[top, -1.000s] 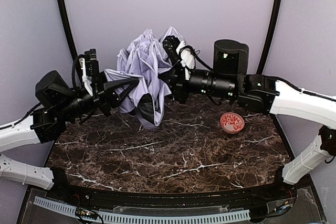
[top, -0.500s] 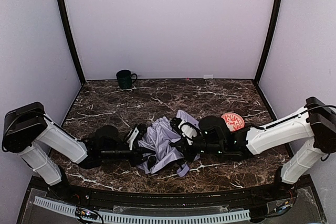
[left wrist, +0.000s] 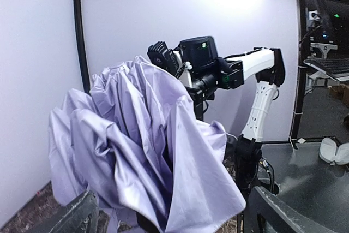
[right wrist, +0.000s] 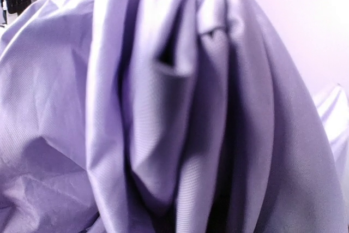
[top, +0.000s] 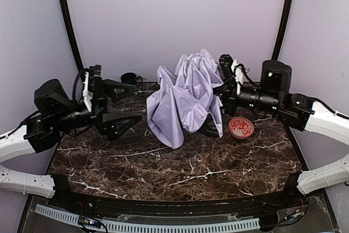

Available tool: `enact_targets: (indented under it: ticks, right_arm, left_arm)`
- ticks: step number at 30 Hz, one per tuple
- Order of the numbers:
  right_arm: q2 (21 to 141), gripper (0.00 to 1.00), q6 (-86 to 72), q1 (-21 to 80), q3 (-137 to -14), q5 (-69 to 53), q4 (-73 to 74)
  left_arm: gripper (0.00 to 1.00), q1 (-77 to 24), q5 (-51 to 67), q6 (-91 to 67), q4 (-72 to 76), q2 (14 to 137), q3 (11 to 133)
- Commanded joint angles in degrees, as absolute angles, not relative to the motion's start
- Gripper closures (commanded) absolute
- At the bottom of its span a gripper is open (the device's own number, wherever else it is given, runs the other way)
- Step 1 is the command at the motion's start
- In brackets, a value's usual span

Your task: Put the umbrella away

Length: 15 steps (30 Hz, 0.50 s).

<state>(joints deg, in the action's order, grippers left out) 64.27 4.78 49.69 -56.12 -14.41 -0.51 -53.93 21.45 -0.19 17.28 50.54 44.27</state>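
The umbrella [top: 185, 94] hangs as a loose bundle of pale lavender fabric above the back of the marble table [top: 180, 173], and its lowest fold reaches down toward the tabletop. My right gripper [top: 221, 90] is pressed into the fabric's right side, shut on the umbrella, with its fingers buried in the folds. The umbrella [right wrist: 163, 107] fills the right wrist view. My left gripper [top: 140, 101] stands wide open just left of the cloth, holding nothing. In the left wrist view the umbrella [left wrist: 136, 145] hangs ahead of the spread fingers [left wrist: 76, 216]. A dark curved handle shows at the bottom of the fabric in the top view.
A red-patterned bowl [top: 240, 127] sits on the table right of the umbrella, below the right arm. A dark mug [top: 130, 78] stands at the back left, near the wall. Purple walls close in the back and both sides.
Half a second ago the umbrella lay crumpled low on the table between both grippers. Now it hangs raised from the right gripper, and the left gripper has opened and stands apart from it.
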Motion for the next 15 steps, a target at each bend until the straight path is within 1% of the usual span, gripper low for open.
enact_targets:
  ticks: [1, 2, 4, 7, 10, 13, 15]
  right_arm:
    - [59.27, 1.0, 14.42, 47.51, -63.37, -23.35, 7.04]
    - [58.57, 1.0, 15.52, 47.13, -65.09, -25.48, 10.33]
    - [58.15, 1.0, 16.15, 46.98, -70.03, -25.88, 14.36]
    - [58.59, 1.0, 16.02, 46.95, -75.45, -30.52, 17.31]
    - [59.88, 1.0, 17.45, 46.99, -78.64, -38.67, 19.12]
    - [62.36, 1.0, 17.03, 46.95, -81.19, -38.34, 19.29]
    - [63.05, 1.0, 15.37, 46.94, -80.23, -39.89, 16.07]
  left_arm:
    - [0.01, -54.67, 21.05, 10.82, -0.39, 41.84, 50.78]
    - [0.01, -54.67, 19.63, 12.28, -0.77, 39.76, 50.83]
    - [0.02, -54.67, 15.69, 14.74, 0.27, 36.63, 48.21]
    - [0.1, -54.67, 10.68, 14.5, -0.06, 37.63, 44.18]
    - [0.2, -54.67, 10.33, 12.0, 2.49, 41.77, 41.38]
    - [0.3, -55.01, 12.58, 5.19, 10.44, 46.38, 41.91]
    - [0.31, -56.5, 15.59, 3.08, 13.91, 48.81, 42.39]
